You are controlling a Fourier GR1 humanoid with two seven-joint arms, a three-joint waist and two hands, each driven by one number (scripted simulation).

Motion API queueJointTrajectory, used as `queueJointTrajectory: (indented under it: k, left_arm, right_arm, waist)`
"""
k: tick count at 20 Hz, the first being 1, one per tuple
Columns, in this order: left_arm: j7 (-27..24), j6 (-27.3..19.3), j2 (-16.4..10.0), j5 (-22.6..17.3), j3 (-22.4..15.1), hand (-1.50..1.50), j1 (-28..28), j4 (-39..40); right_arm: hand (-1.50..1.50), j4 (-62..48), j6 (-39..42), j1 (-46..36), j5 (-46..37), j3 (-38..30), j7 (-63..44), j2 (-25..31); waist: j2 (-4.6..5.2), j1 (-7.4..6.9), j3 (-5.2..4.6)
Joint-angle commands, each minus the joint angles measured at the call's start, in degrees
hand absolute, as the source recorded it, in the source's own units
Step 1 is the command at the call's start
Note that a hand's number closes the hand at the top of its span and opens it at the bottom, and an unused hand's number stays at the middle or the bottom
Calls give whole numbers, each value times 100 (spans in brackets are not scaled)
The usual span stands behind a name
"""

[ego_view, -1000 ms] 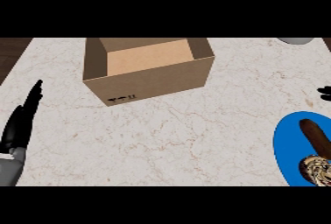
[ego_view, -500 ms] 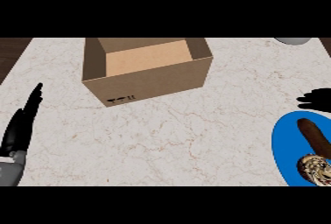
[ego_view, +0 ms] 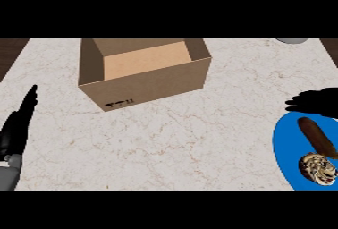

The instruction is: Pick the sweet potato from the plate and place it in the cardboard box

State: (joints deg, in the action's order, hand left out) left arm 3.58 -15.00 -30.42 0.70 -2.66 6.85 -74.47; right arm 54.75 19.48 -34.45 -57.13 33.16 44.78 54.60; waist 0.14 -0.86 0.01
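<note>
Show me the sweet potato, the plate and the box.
sweet potato (ego_view: 317, 136): head view, middle of its body.
plate (ego_view: 285, 145): head view, bare blue left part.
box (ego_view: 155, 87): head view, front outer wall.

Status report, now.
Left hand open, resting at left edge. Right hand open, just beyond round blue plate. Brown sweet potato on plate, unheld. Nothing blocks open cardboard box.
</note>
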Motion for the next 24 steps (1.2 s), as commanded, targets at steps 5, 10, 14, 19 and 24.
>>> queueJointTrajectory:
  k: [5,10,14,19,24]
  left_arm:
    - [-66,195,89,255,254,0,31,87]
    - [-299,386,76,193,491,0,-64,261]
    - [-249,181,321,371,388,0,-191,191]
    - [323,506,136,288,488,0,29,-246]
    - [-30,317,472,561,408,0,-273,-222]
  right_arm:
    - [-150,-208,39,199,-644,-290,95,-526]
    - [-150,-306,21,189,-672,-499,678,-354]
    - [-150,394,582,451,-501,-417,685,-299]
    - [-150,545,294,782,-409,-525,739,-270]
    - [-150,973,631,850,-905,-404,25,-369]
  waist:
    - [-11,60,-1]
    - [-7,62,-2]
    - [-28,113,-6]
    - [-23,98,0]
    - [-20,60,-2]
